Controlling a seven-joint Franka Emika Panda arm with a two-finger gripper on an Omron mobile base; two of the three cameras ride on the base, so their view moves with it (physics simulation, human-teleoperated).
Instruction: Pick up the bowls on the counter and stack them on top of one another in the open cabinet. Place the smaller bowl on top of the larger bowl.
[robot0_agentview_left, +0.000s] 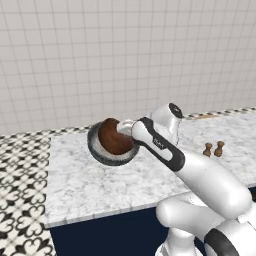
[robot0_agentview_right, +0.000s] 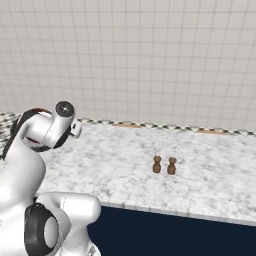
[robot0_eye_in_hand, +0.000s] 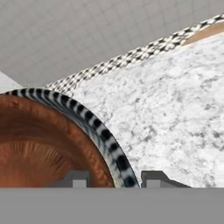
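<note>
The larger bowl (robot0_agentview_left: 95, 150) is dark grey and stands tipped on edge over the left part of the counter (robot0_agentview_left: 100, 190). The smaller bowl (robot0_agentview_left: 113, 137), glossy reddish-brown, sits nested inside it. In the hand view the larger bowl's dark striped rim (robot0_eye_in_hand: 103, 135) runs between my two finger tips, with the smaller bowl's brown wood-grain inside (robot0_eye_in_hand: 39, 148) just left of it. My gripper (robot0_eye_in_hand: 113, 179) is shut across that rim, one finger inside and one outside. In the left base view my gripper (robot0_agentview_left: 129, 131) meets the bowls' right edge. The open cabinet is out of view.
Two tiny brown shakers (robot0_agentview_left: 213, 149) (robot0_agentview_right: 164, 165) stand on the marble to the right of my arm. A tiled wall rises behind the counter (robot0_agentview_right: 200, 190). Patterned floor (robot0_agentview_left: 20, 190) lies beyond the counter's left end.
</note>
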